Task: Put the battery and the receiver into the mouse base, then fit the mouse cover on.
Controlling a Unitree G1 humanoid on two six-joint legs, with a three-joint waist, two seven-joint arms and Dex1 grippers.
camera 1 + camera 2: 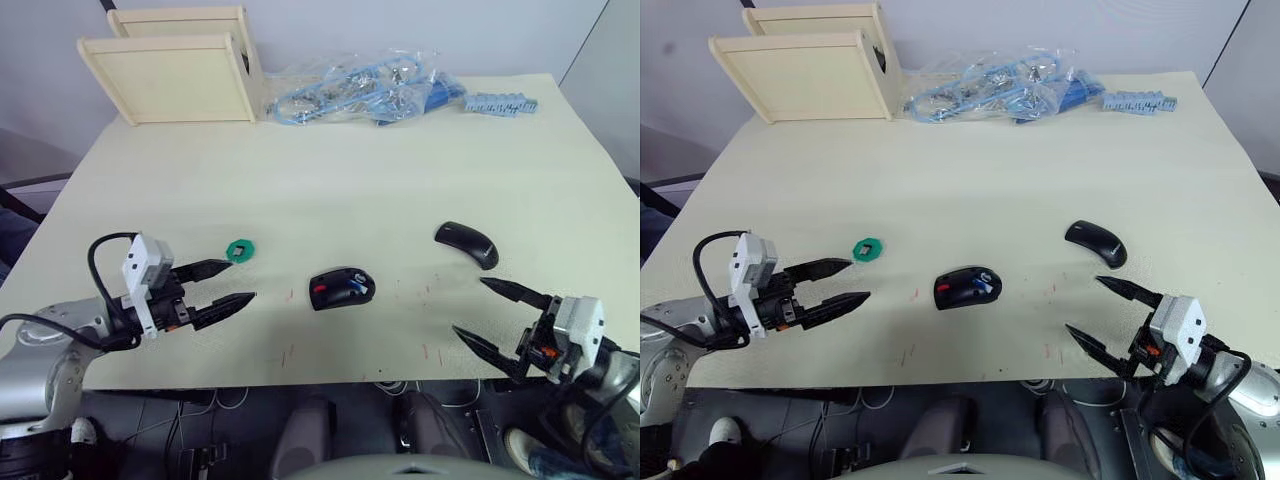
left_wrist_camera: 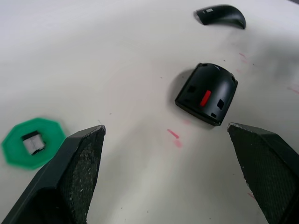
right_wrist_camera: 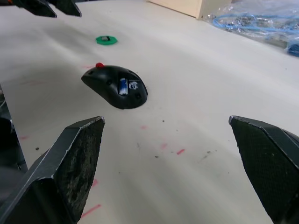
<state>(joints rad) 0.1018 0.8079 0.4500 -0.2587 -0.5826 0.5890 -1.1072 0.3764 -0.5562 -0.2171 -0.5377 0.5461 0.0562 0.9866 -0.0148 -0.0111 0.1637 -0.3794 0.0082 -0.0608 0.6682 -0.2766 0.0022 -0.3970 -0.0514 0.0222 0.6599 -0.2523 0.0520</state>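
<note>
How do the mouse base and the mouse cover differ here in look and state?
The mouse base shows red parts and an open compartment with the blue battery in it; the mouse cover is a plain smooth shell with no red. The base lies mid-table between the two claws; the cover lies apart, further back on the robot's right. Both are black, mouse-sized, resting on the table, and untouched by either claw.

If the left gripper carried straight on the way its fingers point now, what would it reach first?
Probably the mouse base. The open left gripper points across the table toward it, with bare tabletop between. The green disc lies just off that line, though depth is hard to judge.
</note>
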